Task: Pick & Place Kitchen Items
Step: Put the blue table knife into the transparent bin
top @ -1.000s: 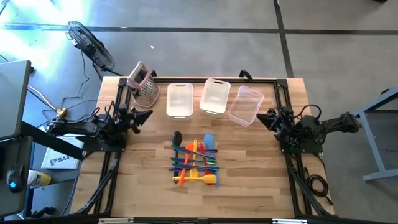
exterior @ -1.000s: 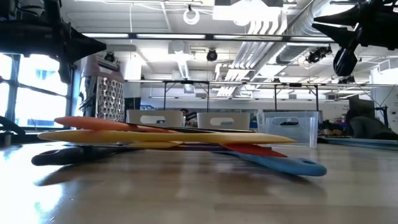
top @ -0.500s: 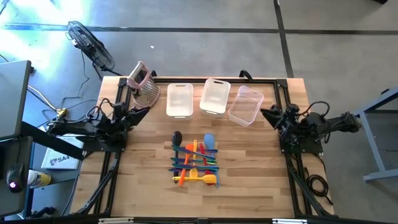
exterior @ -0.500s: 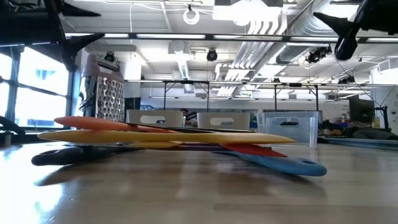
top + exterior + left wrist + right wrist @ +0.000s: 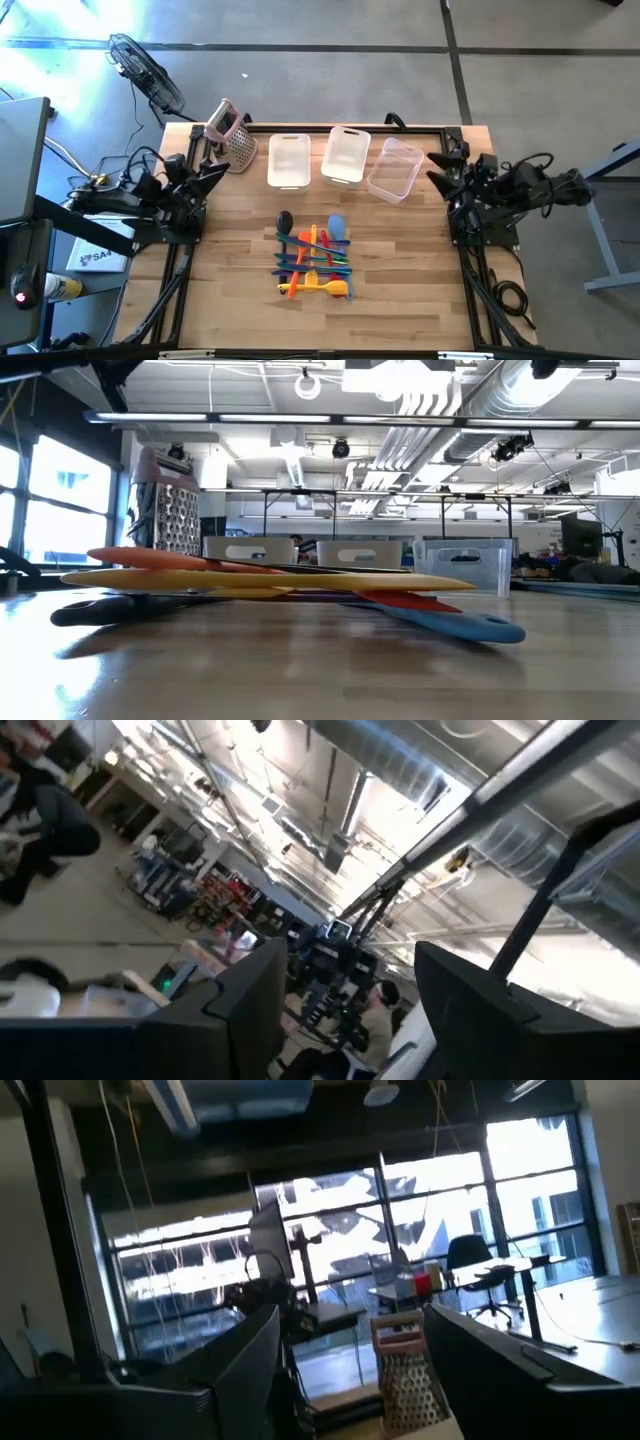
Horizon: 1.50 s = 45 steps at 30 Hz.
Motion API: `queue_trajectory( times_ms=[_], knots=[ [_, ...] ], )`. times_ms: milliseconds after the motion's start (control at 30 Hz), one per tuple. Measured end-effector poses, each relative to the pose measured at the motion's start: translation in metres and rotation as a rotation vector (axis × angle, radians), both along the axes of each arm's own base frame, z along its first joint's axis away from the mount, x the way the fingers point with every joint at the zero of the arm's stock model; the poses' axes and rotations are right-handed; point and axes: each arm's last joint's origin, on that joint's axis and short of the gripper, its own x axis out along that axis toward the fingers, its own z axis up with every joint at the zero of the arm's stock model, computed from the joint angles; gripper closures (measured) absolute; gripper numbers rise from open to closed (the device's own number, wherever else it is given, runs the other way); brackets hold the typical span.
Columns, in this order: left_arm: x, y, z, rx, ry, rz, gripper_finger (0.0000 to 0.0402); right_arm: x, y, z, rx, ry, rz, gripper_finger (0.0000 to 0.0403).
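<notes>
The small, slim plastic kitchen utensils [image 5: 313, 260] lie in one heap in the middle of the wooden tabletop [image 5: 400, 290], a little nearer the front edge. Most lie flat with their long sides running left to right, stacked one over another. A few lie across them, front to back, such as the light blue spatula [image 5: 337, 228] and the dark spoon [image 5: 285, 221], whose heads point toward the bins. In the low view the pile looks like a flat stack: an orange piece [image 5: 160, 558] on top, a long yellow one [image 5: 250, 580] under it, and a blue handle [image 5: 470, 626] sticking out on the right.

Three clear plastic bins [image 5: 345, 160] stand in a row at the back of the tabletop. The right one sits turned at an angle. A metal box grater with a pink handle [image 5: 232, 140] stands at the back left corner.

The left gripper [image 5: 214, 170] is raised over the left edge, near the grater, with its jaws spread apart and nothing in them. The right gripper [image 5: 440, 170] is raised over the right edge, near the angled bin, jaws also apart and holding nothing.

Around the tabletop is grey floor, with a fan [image 5: 145, 70] standing on it. Beyond is a big workshop with ceiling pipes, lights and windows.

How many utensils are in the heap is hard to tell, since they cover each other.
</notes>
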Motion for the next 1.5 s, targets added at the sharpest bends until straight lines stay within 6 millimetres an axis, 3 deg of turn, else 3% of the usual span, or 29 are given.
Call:
queue_trajectory(
  times_ms=[200,533,833,1067,1267,1500],
  knots=[
    [0.007,-0.001,0.032,0.129,0.062,0.051,0.0185,0.031,0.006,0.029,-0.024,0.231,0.004,0.0163],
    [0.012,-0.002,0.066,0.172,0.299,0.042,0.0185,0.09,0.011,0.049,-0.053,0.457,-0.061,0.0163],
    [0.015,-0.004,0.075,0.096,0.521,-0.07,0.0185,0.128,0.006,0.026,0.04,0.622,-0.096,0.0163],
    [0.019,-0.004,0.057,0.073,0.73,-0.072,0.0185,0.144,0.011,-0.004,0.161,0.788,-0.053,0.0163],
    [0.021,-0.005,0.054,-0.013,0.74,-0.134,0.0185,0.16,0.019,-0.017,0.238,0.829,0.103,0.0163],
    [0.021,-0.009,0.054,-0.023,0.739,-0.277,0.0185,0.184,0.034,-0.03,0.095,0.815,0.161,0.0163]
  ],
)
